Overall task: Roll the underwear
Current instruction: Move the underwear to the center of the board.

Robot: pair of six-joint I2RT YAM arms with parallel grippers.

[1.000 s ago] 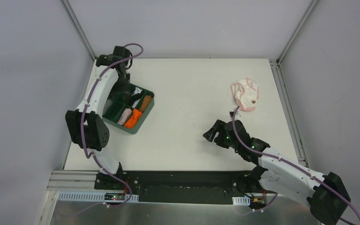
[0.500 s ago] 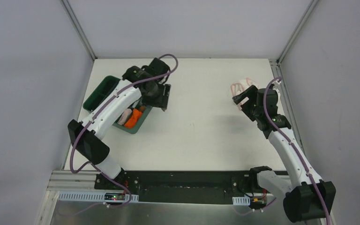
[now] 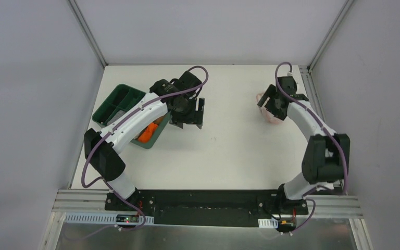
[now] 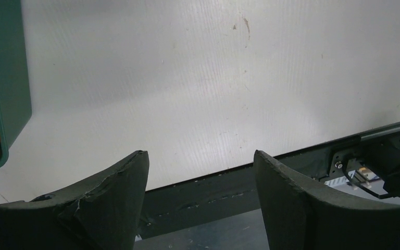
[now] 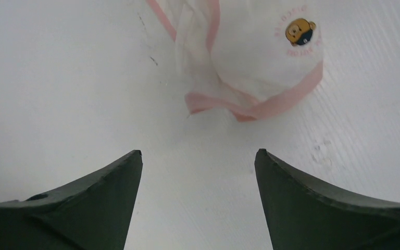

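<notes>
Table (image 3: 229, 146) centre lies open; green tray (image 3: 112, 101) crowds left side

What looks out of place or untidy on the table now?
The pale underwear lies crumpled, not flat, at the far right of the table, just ahead of the open right tool. The green bin sits askew to the table edges.

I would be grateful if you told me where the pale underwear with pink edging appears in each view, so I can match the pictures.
Top view: the underwear lies at the far right of the table, mostly hidden under the right arm's jaws.
Left wrist view: not in it.
Right wrist view: top centre, the underwear lies crumpled just beyond the open jaws.
Shared landmark: the white table, seen in all three.
</notes>
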